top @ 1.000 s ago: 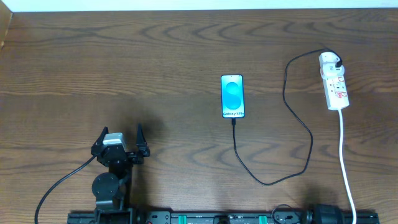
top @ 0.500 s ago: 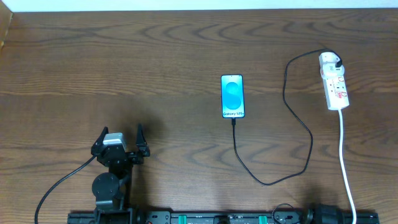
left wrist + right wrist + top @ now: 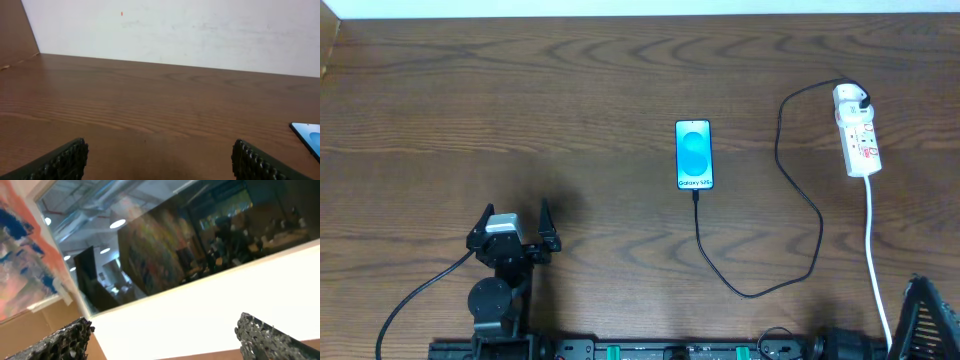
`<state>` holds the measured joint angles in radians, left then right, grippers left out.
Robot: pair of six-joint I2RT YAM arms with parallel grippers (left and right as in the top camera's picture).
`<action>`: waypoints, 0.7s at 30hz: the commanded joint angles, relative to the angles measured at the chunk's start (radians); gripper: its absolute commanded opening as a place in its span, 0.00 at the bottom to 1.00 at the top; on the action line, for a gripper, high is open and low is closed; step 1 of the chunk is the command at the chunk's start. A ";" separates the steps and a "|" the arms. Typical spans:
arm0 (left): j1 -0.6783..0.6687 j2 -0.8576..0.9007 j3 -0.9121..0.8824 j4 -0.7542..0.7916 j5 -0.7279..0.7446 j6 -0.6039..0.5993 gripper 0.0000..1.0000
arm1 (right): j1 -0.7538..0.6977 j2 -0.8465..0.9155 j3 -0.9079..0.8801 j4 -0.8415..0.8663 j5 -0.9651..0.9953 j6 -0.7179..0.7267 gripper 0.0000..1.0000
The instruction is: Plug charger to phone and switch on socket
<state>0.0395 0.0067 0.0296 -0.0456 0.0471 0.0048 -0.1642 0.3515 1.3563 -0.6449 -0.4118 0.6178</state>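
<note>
Dark wood-grain tabletop (image 3: 620,70) fills the overhead view. Nearest, at the left of the near edge, the left gripper (image 3: 515,215) hovers low, its fingers (image 3: 65,160) spread wide with only bare wood between them. The right gripper (image 3: 165,327) just edges into the overhead view at the near right corner. Its wrist camera tilts up at a pale wall and dark glass, and its jaws stand wide apart, holding nothing.

Farther in, the charger (image 3: 750,293) lies as a loose black loop at mid-table. One end runs up to the lower edge of the phone (image 3: 694,154), which lies flat near the centre with its blue screen lit. The plug tip meets the phone's port and looks seated, though that is too small to confirm. The other end climbs to a white adapter (image 3: 855,97) on the far end of the socket (image 3: 860,140), which lies at the far right, well apart from both grippers, with its white cord (image 3: 873,250) trailing toward the near edge.

Plugging in appears done, so the switch seems the step in hand; its state cannot be read. The next move likely calls for the right arm to reach out and press the small red switch with one fingertip without shifting the strip.
</note>
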 commanded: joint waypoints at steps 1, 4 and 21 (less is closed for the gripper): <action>0.005 -0.003 -0.026 -0.023 -0.003 0.014 0.91 | 0.043 0.003 0.002 -0.015 -0.043 -0.008 0.93; 0.005 -0.003 -0.026 -0.023 -0.003 0.014 0.91 | 0.097 0.003 0.002 -0.043 -0.043 -0.078 0.99; 0.005 -0.003 -0.026 -0.023 -0.003 0.014 0.92 | 0.142 0.003 -0.018 -0.373 0.342 -0.361 0.99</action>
<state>0.0395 0.0067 0.0296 -0.0456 0.0471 0.0048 -0.0292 0.3511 1.3441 -0.9634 -0.1402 0.2897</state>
